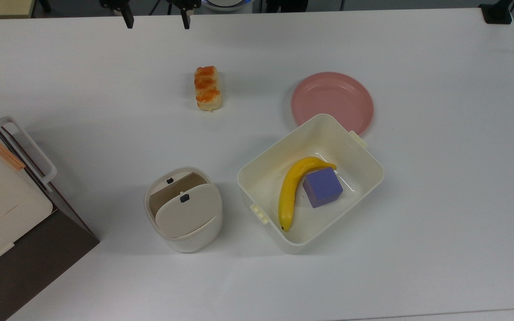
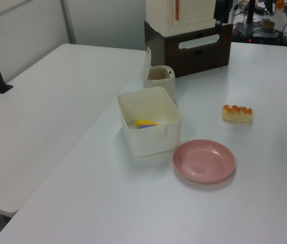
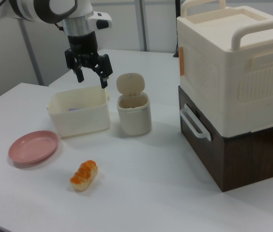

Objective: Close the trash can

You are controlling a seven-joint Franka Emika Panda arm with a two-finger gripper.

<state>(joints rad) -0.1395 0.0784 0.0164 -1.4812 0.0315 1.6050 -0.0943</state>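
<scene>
The trash can (image 1: 184, 223) is a small cream-white bin standing near the front of the table in the top view. Its beige lid (image 1: 187, 209) with a small black button is hinged up and stands open, so the inside shows. In the right view the trash can (image 3: 134, 115) has its lid (image 3: 130, 84) upright at the back. In the left view the trash can (image 2: 159, 79) stands beside the brown appliance. My gripper (image 3: 92, 77) hangs open and empty, well above the table, to the right view's left of the lid. Its two dark fingers show at the top view's upper edge, gripper (image 1: 156, 20).
A cream tub (image 1: 364, 178) holding a banana (image 1: 290, 191) and a purple cube (image 1: 322, 187) stands close to the can on the top view's right. A pink plate (image 1: 332, 100) and a bread roll (image 1: 207, 88) lie farther back. A white-and-brown box appliance (image 1: 11, 209) fills the top view's left.
</scene>
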